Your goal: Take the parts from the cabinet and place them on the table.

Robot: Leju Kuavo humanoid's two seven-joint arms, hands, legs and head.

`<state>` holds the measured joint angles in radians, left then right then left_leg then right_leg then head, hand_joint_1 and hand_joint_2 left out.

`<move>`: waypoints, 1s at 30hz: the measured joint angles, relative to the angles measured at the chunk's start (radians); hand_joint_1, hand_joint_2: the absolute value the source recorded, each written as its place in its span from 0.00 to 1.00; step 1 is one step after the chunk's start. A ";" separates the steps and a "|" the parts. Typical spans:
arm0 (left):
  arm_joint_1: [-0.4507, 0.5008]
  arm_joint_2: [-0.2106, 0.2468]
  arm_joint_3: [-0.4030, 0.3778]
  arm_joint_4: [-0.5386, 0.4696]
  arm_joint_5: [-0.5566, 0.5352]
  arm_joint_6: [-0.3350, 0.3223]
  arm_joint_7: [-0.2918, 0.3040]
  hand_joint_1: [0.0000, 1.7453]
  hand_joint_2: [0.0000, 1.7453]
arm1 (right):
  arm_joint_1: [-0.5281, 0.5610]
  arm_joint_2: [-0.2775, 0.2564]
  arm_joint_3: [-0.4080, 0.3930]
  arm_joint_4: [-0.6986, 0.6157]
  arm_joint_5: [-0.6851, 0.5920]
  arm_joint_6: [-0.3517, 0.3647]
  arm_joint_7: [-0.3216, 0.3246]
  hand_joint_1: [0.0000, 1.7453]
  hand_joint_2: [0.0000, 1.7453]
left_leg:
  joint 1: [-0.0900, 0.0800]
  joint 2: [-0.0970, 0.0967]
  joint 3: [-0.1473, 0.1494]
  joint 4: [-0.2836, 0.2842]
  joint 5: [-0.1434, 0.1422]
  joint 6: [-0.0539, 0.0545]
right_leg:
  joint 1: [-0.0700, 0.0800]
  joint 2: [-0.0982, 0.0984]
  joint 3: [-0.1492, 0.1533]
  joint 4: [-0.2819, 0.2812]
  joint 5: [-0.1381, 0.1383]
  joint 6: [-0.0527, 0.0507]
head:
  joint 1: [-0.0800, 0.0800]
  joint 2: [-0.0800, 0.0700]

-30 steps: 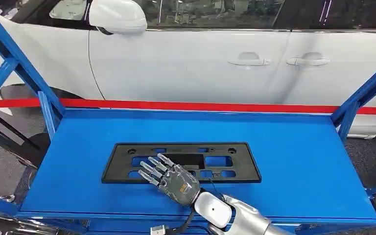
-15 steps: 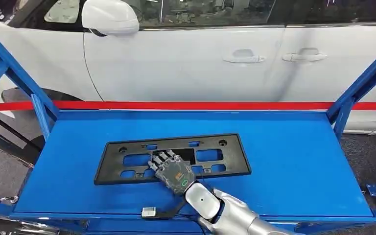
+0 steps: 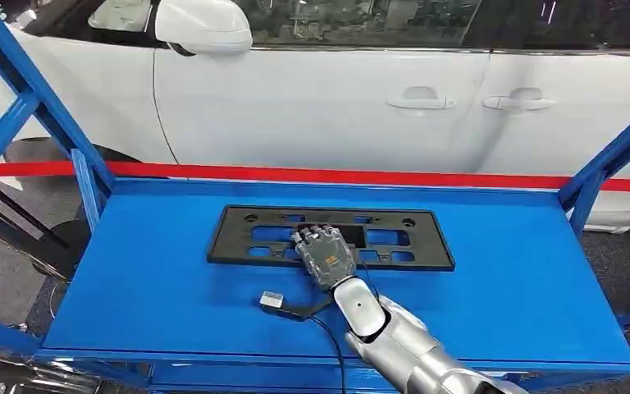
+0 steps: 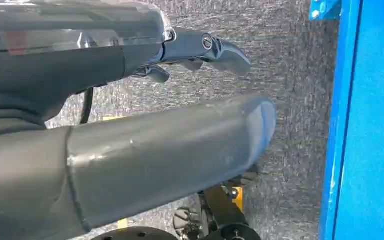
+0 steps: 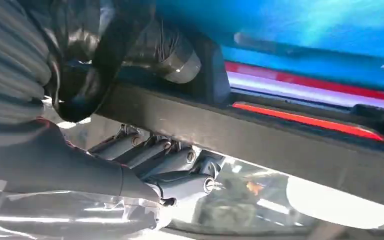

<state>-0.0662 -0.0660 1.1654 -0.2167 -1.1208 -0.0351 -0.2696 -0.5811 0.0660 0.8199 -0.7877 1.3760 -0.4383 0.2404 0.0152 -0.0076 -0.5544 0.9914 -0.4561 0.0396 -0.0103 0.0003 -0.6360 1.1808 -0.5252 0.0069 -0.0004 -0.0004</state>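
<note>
Black frame (image 3: 330,237) under right robot hand (image 3: 324,251)

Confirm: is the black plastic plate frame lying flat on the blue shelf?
No, the black plastic plate frame is tilted, its near edge lifted by the right hand off the blue shelf.

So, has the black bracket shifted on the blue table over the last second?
Yes. The black bracket now lies closer to the blue table's far edge, toward the white car, with the right hand gripping it.

No readable text, labels or numbers anywhere.
</note>
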 joint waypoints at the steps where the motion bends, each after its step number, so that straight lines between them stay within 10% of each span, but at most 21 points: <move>1: 0.000 0.000 0.000 0.000 0.000 -0.002 -0.020 0.00 1.00 | 0.000 0.000 -0.013 0.000 0.000 -0.005 -0.002 0.82 1.00 | -0.002 -0.001 0.002 0.000 0.000 0.000 | 0.006 0.000 0.054 -0.107 0.048 -0.012 | 0.000 0.000; 2: -0.001 -0.002 0.000 0.001 0.000 0.000 -0.035 0.00 1.00 | -0.001 -0.002 -0.027 0.001 0.000 -0.010 -0.005 0.82 1.00 | -0.001 -0.001 0.002 -0.001 0.000 -0.002 | 0.011 -0.002 0.083 -0.174 0.049 -0.026 | 0.000 0.000; 8: 0.000 0.000 0.000 0.001 0.005 0.051 -0.049 0.00 1.00 | 0.006 -0.011 -0.080 -0.005 0.000 -0.013 -0.006 0.82 1.00 | -0.003 0.003 -0.008 0.017 -0.019 -0.036 | 0.003 -0.003 0.095 -0.211 0.069 -0.036 | 0.000 0.000; 12: 0.002 0.000 0.002 0.001 0.010 0.080 -0.042 0.00 1.00 | 0.028 -0.018 -0.103 -0.024 0.003 -0.028 -0.010 0.82 1.00 | 0.004 0.003 -0.136 0.299 -0.153 -0.052 | 0.003 -0.005 0.091 -0.208 0.069 -0.041 | -0.001 0.000; 14: 0.004 0.002 0.005 0.001 0.017 0.077 -0.039 0.00 1.00 | 0.052 -0.030 -0.122 -0.065 -0.022 -0.054 -0.032 0.82 1.00 | 0.008 0.004 -0.126 0.273 -0.111 -0.057 | 0.001 -0.004 0.091 -0.202 0.064 -0.038 | -0.001 0.000; 17: 0.004 0.004 0.019 0.001 0.029 0.058 -0.044 0.00 1.00 | 0.100 -0.057 -0.156 -0.159 -0.092 -0.059 -0.086 0.82 1.00 | 0.017 0.005 -0.011 0.028 -0.006 -0.062 | -0.005 -0.004 0.091 -0.180 0.047 -0.022 | 0.000 0.000; 21: 0.006 0.003 0.034 0.002 0.069 0.000 -0.068 0.00 1.00 | 0.147 -0.087 -0.188 -0.262 -0.209 -0.074 -0.176 0.82 1.00 | 0.005 0.000 -0.004 0.012 -0.011 -0.039 | 0.002 0.001 0.083 -0.187 0.054 -0.004 | 0.000 0.000; 23: 0.005 0.003 0.061 0.002 0.118 -0.073 -0.108 0.00 1.00 | 0.187 -0.118 -0.208 -0.365 -0.418 -0.074 -0.335 0.82 1.00 | 0.013 0.002 0.004 -0.003 -0.003 -0.020 | -0.001 0.001 0.085 -0.180 0.041 0.007 | 0.000 0.000; 27: 0.004 0.003 0.087 0.002 0.135 -0.074 -0.154 0.00 1.00 | 0.270 -0.175 -0.250 -0.584 -0.709 -0.040 -0.549 0.82 1.00 | 0.011 0.007 0.006 -0.005 -0.007 -0.004 | -0.003 0.001 -0.050 0.095 -0.093 0.018 | 0.000 0.000; 30: 0.004 0.000 0.100 0.002 0.132 -0.038 -0.197 0.00 1.00 | 0.373 -0.224 -0.290 -0.748 -0.846 0.002 -0.637 0.82 1.00 | 0.009 0.004 0.011 -0.005 -0.009 0.000 | -0.003 0.001 -0.046 0.071 -0.037 0.016 | 0.000 0.000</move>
<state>-0.0620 -0.0656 1.2654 -0.2152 -0.9884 -0.0732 -0.4662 -0.2084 -0.1584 0.5294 -1.5357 0.5304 -0.4367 -0.3965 0.0245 -0.0039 -0.5434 0.9861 -0.4653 0.0395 -0.0129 0.0011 -0.6822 1.2516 -0.5619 0.0229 -0.0004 -0.0004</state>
